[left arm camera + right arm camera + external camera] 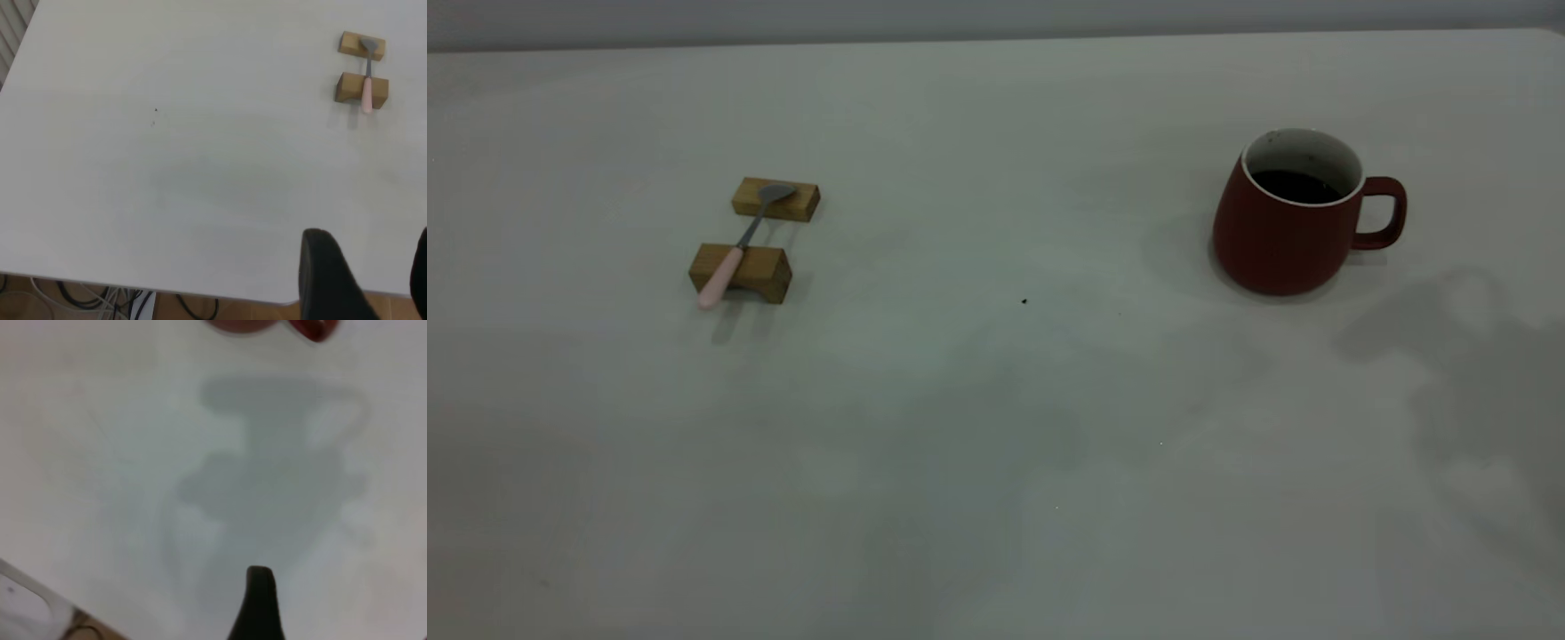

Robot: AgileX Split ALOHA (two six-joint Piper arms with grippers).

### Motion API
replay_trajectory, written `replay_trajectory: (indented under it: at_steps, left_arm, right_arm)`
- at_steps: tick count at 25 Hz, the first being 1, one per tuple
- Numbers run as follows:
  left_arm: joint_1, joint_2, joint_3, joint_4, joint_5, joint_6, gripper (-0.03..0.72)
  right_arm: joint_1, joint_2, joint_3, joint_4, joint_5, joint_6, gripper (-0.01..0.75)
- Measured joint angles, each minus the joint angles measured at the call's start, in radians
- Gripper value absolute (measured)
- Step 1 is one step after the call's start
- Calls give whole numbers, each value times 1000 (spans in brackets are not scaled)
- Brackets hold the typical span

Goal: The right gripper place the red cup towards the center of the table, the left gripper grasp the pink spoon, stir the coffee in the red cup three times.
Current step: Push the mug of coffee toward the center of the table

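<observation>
black left tool [363, 277] fingers, rounded tips

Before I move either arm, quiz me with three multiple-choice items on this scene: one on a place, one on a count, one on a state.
1. Where does the small pink-handled metal spoon lie?
A. inside the mug
B. across wooden blocks
C. flat on the table

2. How many small tan wooden blocks are there?
A. one
B. two
C. four

3. What state is the dark red bulbous mug in?
A. upright, holding dark liquid
B. tipped over
C. upright, empty

Answers: 1 B, its bowl rests on the far block and its handle on the near one. 2 B, two show in the exterior and left wrist views. 3 A, dark liquid shows below the white rim.
</observation>
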Motion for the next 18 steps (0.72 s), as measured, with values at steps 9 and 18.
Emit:
replay_trajectory:
  at_steps: [9, 18]
  left_arm:
    - [0, 0, 0, 0, 0, 0, 389]
    - [0, 0, 0, 0, 0, 0, 389]
  right_arm:
    - [69, 357, -142, -76, -100, -61, 697]
    - [69, 570, -306, -90, -114, -160, 688]
